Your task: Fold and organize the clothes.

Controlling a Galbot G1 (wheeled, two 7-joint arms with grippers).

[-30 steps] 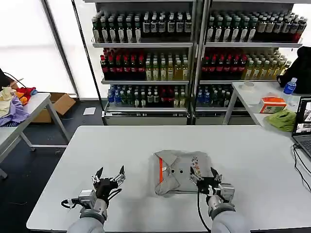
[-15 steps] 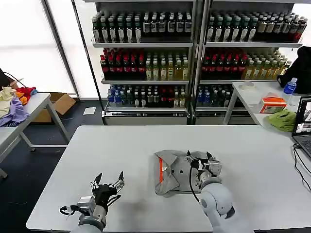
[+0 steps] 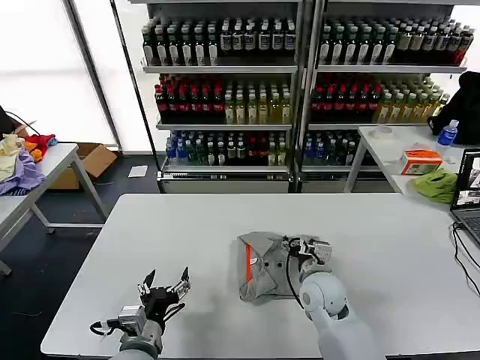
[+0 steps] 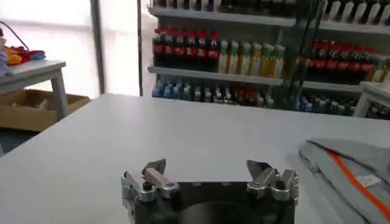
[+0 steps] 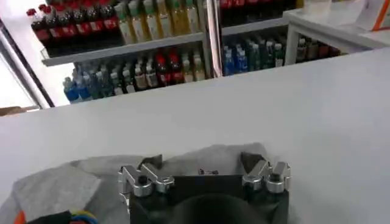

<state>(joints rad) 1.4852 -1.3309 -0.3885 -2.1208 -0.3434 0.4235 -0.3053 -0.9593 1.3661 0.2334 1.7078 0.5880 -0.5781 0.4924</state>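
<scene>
The clothes are one light grey shirt, folded into a compact bundle on the white table, its orange-lined placket facing left. My right gripper is open directly above the bundle's right part, the grey fabric lying just beyond its fingertips. My left gripper stands open near the table's front left, well apart from the shirt. In the left wrist view the left gripper has bare table between its fingers, and the shirt's edge with its orange strip lies off to one side.
Shelves of bottled drinks stand behind the table. A side table at right carries a lime-green cloth, an orange box and a laptop. Another table at left holds a heap of coloured clothes.
My right gripper has moved across the folded shirt and come lower, staying open. My left gripper has drawn back slightly toward the front edge.
</scene>
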